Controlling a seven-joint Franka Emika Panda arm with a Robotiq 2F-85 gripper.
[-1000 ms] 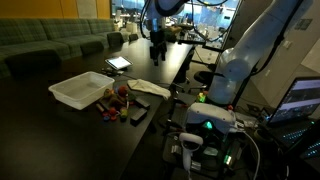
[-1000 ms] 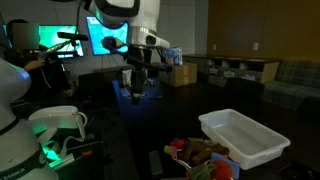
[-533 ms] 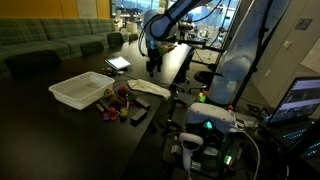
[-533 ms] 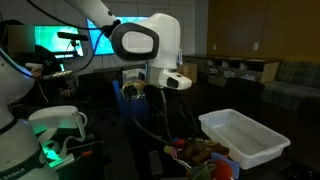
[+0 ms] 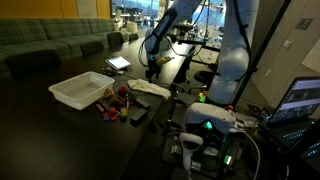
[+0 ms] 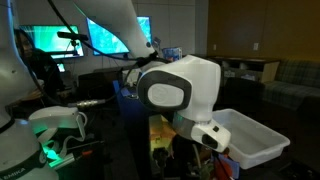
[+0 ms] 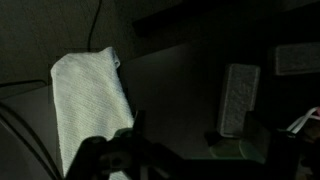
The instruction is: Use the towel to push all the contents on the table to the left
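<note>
The pale towel (image 5: pixel 149 88) lies flat on the dark table (image 5: pixel 60 135), just beside the jumble of small red, orange and yellow contents (image 5: pixel 116 99) and dark flat pieces (image 5: pixel 138 112). The white tray (image 5: pixel 80 90) sits on their other side. My gripper (image 5: pixel 152 69) hangs open well above the table, near the towel's far end. In the wrist view the towel (image 7: pixel 88 100) lies to the left of my open gripper (image 7: pixel 185 102), with nothing between the fingers (image 7: pixel 238 98). In an exterior view the arm's big white joint (image 6: pixel 180 90) hides the gripper and the towel; the tray (image 6: pixel 255 140) shows beside it.
A tablet (image 5: pixel 118 62) lies on the table beyond the towel. A green couch (image 5: pixel 50 40) runs along the far side. Control gear with a green light (image 5: pixel 205 125) and a laptop (image 5: pixel 300 100) stand off the table's near edge. A lit monitor (image 6: pixel 60 40) stands behind.
The arm has swung in from the table's far end and come down over the towel. Its big joint now fills the middle of one exterior view. The jaws stayed open.
</note>
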